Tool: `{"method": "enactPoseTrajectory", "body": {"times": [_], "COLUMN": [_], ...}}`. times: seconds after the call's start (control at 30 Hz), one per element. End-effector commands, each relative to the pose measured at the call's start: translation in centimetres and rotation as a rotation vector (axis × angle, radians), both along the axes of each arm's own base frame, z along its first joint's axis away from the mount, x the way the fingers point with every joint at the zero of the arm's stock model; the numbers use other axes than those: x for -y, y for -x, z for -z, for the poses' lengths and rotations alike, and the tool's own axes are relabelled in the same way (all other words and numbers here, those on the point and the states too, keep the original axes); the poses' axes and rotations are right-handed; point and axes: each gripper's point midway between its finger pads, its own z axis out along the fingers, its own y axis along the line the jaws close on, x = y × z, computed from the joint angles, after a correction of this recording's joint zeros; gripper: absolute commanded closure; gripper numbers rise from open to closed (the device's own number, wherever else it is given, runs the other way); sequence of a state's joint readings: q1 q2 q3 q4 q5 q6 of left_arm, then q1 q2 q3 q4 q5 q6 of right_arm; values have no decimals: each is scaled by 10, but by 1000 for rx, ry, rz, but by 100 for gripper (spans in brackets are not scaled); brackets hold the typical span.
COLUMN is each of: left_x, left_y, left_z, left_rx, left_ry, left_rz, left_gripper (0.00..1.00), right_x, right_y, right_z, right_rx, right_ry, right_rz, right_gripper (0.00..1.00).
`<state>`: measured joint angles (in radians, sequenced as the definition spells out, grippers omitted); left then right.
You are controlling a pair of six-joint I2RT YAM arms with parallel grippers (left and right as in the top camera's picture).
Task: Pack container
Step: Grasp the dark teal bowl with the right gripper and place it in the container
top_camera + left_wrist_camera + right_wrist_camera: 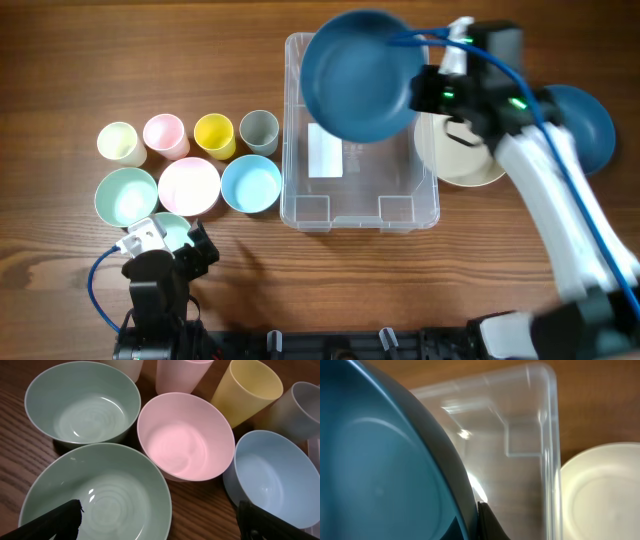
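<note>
The clear container (432,196) stands mid-table with a white label (326,152) on its base. My right gripper (424,90) is shut on the rim of a dark blue bowl (355,75) and holds it tilted above the container's far half. In the right wrist view this bowl (380,470) fills the left, pinched by my fingers (475,525), with the container (530,435) beneath. My left gripper (178,250) is open and empty over a green bowl (172,230). One finger is over that bowl (100,500), the other to the right of it.
Left of the container are cream (120,143), pink (165,133), yellow (215,135) and grey (259,130) cups. Before them stand green (126,195), pink (189,185) and light blue (251,183) bowls. A cream bowl (455,155) and another dark blue bowl (590,120) sit to its right.
</note>
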<state>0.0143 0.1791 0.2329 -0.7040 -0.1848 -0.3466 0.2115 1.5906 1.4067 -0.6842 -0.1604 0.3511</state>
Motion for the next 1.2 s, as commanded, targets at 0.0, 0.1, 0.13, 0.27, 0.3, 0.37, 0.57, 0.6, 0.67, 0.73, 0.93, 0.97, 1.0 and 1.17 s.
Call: {"method": "enactPoseTrajectory", "body": {"times": [0.0,0.1,0.13,0.27,0.3,0.37,0.57,0.6,0.67,0.73,0.93,0.97,1.0,1.17], "left_x": [0,0,0,0,0,0,0,0,0,0,0,0,0,0], "left_y": [0,0,0,0,0,0,0,0,0,0,0,0,0,0], "left_z": [2,2,2,2,2,2,2,2,2,2,2,2,2,2], "left_rx": [0,0,0,0,0,0,0,0,0,0,0,0,0,0], "left_ry": [4,4,4,4,4,4,4,4,4,4,4,4,4,4], "left_rz": [-1,-1,-1,-1,-1,-1,-1,-1,-1,-1,-1,-1,-1,-1], "left_gripper": [0,0,0,0,0,0,0,0,0,0,0,0,0,0], "right_x": [-1,-8,-12,-22,-26,-32,-16,2,34,75,232,250,272,343], "right_y": [-39,-62,-64,-64,-62,-60,-54,-52,-46,-34,24,33,46,112], "right_z": [29,53,54,55,56,56,42,33,17,5,22,29,37,109], "right_rx": [-13,-11,3,16,11,12,11,8,3,-29,-234,-263,-296,-507], "right_ry": [87,88,92,99,101,101,110,117,118,89,15,11,5,-63], "right_rz": [17,2,-27,-60,-68,-81,-31,37,136,275,747,794,855,1107], "right_gripper": [96,96,96,95,81,64,50,49,43,38,23,21,18,16]}}
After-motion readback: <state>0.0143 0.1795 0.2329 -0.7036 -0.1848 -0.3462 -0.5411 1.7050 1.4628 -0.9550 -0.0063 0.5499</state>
